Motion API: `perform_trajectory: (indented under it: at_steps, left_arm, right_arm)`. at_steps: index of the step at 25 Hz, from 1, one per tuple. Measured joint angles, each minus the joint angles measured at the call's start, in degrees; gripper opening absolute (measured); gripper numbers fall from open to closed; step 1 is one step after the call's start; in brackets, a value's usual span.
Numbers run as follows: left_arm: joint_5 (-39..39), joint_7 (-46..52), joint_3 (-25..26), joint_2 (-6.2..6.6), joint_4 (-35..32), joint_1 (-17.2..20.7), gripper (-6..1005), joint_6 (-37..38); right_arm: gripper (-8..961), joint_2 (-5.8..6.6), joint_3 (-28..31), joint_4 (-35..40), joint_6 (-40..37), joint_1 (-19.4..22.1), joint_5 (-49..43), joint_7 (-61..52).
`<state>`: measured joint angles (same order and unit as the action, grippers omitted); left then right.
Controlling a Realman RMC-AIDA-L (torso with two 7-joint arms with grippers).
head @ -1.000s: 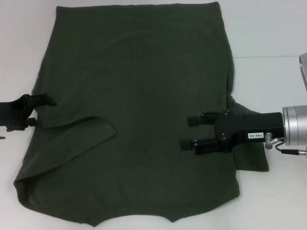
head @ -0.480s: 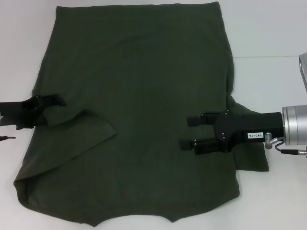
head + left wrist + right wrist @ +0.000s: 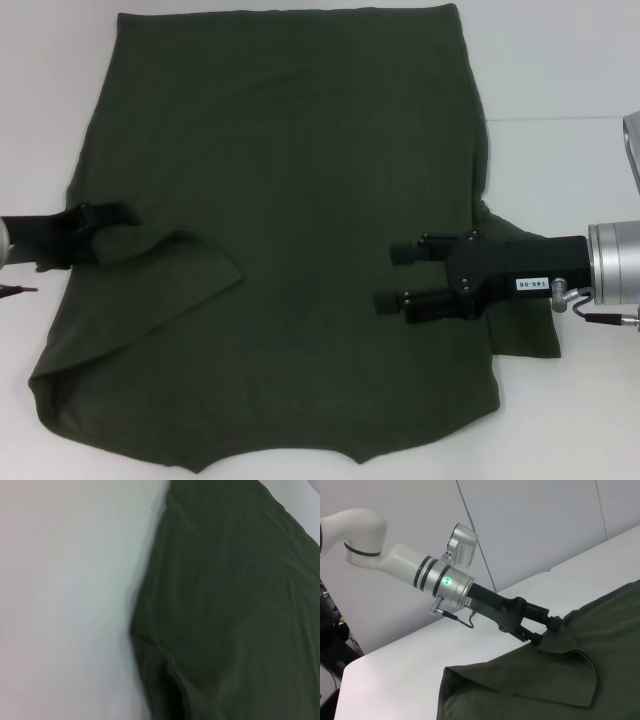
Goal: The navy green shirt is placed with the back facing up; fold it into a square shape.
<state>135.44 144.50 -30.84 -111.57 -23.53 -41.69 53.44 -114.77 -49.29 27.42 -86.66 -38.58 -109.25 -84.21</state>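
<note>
The dark olive-green shirt (image 3: 290,230) is lying spread flat, plain back up, covering most of the white table (image 3: 560,70). Its left sleeve is lying folded inward over the body as a pointed flap, while the right sleeve is sticking out sideways past the side edge. The cloth is showing only faint wrinkles, and no lettering is showing.
</note>
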Motion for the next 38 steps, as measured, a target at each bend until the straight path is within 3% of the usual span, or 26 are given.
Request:
perform_trajectory:
  at_steps: [10,17,19,22,26,28,32,38]
  left_arm:
    - [-3.0,-0.5,0.4,-1.5,1.0,-5.2,919,-2.2]
    - [-5.5,-0.5,0.4,-0.92,0.8,-8.6,919,-5.7]
    - [-6.7,-0.9,0.5,-0.82,0.2,-7.8,919,-4.1]
    - [-14.6,-8.0,0.7,-0.63,-1.3,-3.2,919,4.0]
    - [-27.2,-30.1,0.6,-0.45,-2.1,3.2,919,22.7]
    - [-28.3,-40.6,0.4,-0.43,-2.5,5.4,919,31.5]
    - [-27.9,-56.6,-0.4,-0.88,-2.7,9.2,919,45.2]
    - [-27.7,-64.9,-0.7,-1.37,-2.5,13.2,919,49.4]
  right_arm:
    - [901,0.07,0.1,0.2,-0.2,-0.1,0.1,-0.5]
    - [901,0.03,-0.1,0.4,-0.2,-0.5,0.1,-1.1]
    - [901,0.02,0.0,0.4,-0.2,-0.5,0.1,-1.1]
    - [901,0.21,0.6,0.5,0.1,-0.3,0.5,-1.6]
    - [901,1.02,3.1,0.5,0.9,-0.6,0.6,-5.4]
    - [901,2.0,4.2,0.6,1.7,-1.2,0.6,-10.2]
    - [900,5.07,4.4,0.6,4.7,-3.5,-0.5,-26.9]
    - [900,10.51,5.4,1.1,5.1,-5.6,-9.8,-56.5]
